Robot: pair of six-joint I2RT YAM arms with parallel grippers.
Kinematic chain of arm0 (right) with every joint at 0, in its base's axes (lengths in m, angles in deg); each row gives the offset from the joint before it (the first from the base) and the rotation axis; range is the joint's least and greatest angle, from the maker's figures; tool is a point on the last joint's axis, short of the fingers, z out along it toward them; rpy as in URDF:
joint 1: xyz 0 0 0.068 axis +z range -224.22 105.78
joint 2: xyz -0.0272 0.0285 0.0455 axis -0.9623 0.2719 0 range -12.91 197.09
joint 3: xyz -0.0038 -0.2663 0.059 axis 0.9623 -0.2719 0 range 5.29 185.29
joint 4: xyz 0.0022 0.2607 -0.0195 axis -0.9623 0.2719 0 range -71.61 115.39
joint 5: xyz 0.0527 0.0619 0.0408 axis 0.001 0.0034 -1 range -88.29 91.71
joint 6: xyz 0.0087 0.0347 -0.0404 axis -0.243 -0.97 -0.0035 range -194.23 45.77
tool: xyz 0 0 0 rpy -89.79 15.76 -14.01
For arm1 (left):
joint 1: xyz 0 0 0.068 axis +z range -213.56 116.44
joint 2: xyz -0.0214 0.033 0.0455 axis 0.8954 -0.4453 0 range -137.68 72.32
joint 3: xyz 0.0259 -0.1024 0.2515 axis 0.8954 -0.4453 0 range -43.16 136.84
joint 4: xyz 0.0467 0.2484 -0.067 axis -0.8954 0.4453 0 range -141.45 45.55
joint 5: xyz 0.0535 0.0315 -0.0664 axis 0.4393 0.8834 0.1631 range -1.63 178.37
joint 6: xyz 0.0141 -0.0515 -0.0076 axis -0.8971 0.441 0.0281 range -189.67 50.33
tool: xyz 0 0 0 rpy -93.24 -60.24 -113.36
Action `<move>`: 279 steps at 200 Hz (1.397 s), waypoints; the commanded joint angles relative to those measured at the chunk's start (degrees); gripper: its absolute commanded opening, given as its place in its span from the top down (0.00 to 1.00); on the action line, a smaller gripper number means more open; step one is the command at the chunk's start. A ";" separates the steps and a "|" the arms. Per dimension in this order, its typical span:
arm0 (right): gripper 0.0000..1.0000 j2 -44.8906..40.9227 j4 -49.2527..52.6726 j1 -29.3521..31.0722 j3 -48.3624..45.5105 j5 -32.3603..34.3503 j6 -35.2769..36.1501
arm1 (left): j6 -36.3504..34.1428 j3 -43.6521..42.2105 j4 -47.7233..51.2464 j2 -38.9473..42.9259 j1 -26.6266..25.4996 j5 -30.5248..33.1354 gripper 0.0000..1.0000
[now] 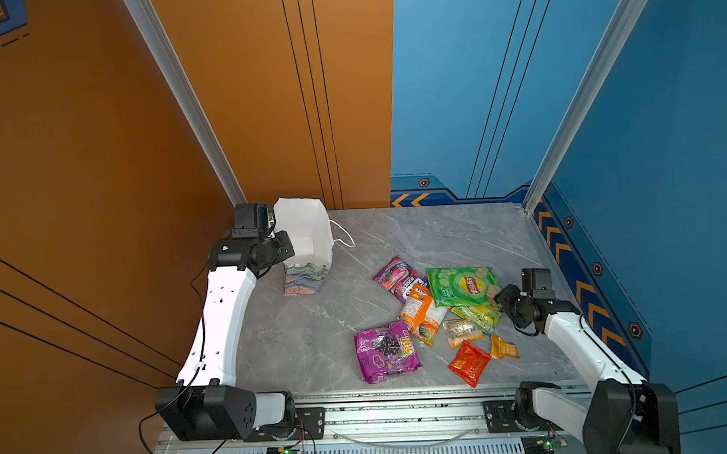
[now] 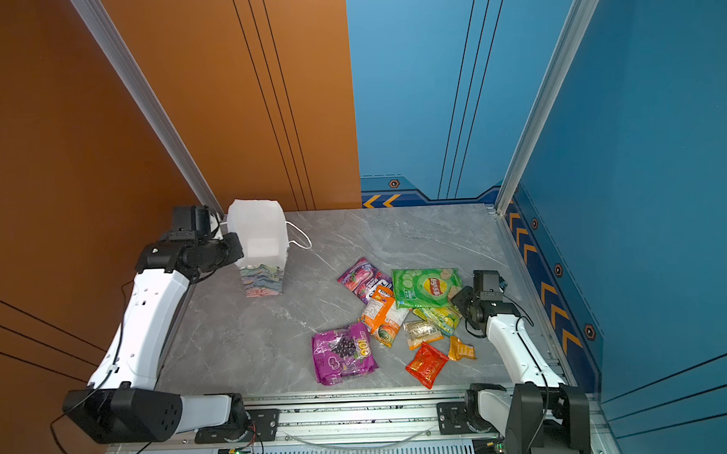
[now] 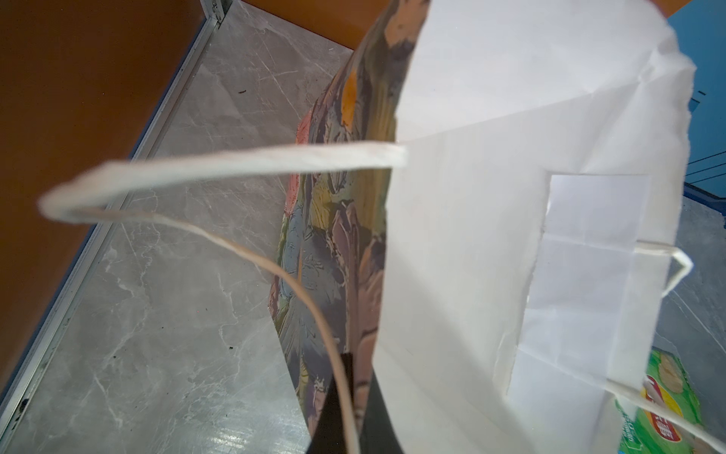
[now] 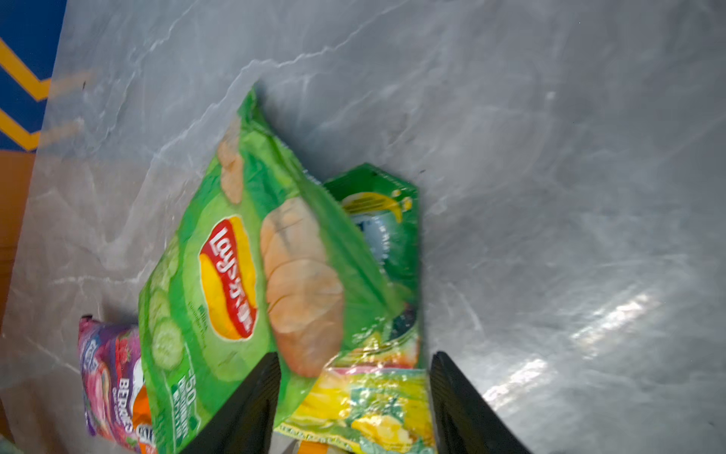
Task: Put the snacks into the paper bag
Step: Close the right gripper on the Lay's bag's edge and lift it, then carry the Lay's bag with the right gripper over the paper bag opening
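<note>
Left hand (image 1: 287, 245) is closed on the left wall of the paper bag (image 1: 306, 278), close to the upper rim. In the left wrist view its dark fingers (image 3: 333, 412) stand one on each side of the paper. The bag stands upright at the far left of the grey worktop (image 1: 311, 342), with its mouth open and the white inside showing. One white cord handle (image 1: 344, 237) hangs over its right side.

The right hand (image 4: 355, 357) is open, with its two fingers wide apart. It is at the right edge of the green Lay's packet (image 1: 463, 285). In the right wrist view the yellow-green packet (image 4: 365, 405) lies between the fingers. One finger is at a corner of the Lay's packet, but I cannot tell if it touches.

All the snacks seen in both top views lie on the worktop, from the middle to the right and well apart from the bag. The purple Fox's packet (image 1: 397, 276) and the orange packet (image 1: 421, 313) overlap just left of the Lay's packet. The purple grape packet (image 1: 385, 352) lies nearer the front, a little apart. The tan packet (image 1: 461, 332), the red packet (image 1: 469, 363) and a small yellow-orange packet (image 1: 503, 348) lie near the front right.
</note>
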 commanded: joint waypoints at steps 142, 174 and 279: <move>0.42 14.29 -23.60 -2.88 -1.83 -11.49 -10.62 | 0.20 -0.72 -0.51 -1.03 0.55 -1.82 1.00; 0.62 15.44 -24.04 -2.87 -0.41 -11.50 -10.32 | -0.11 -0.48 -0.55 -2.20 0.61 -4.31 1.00; 1.00 5.93 -7.18 7.10 18.20 -4.81 -5.12 | 2.96 4.62 1.43 -6.67 -3.47 -16.42 1.00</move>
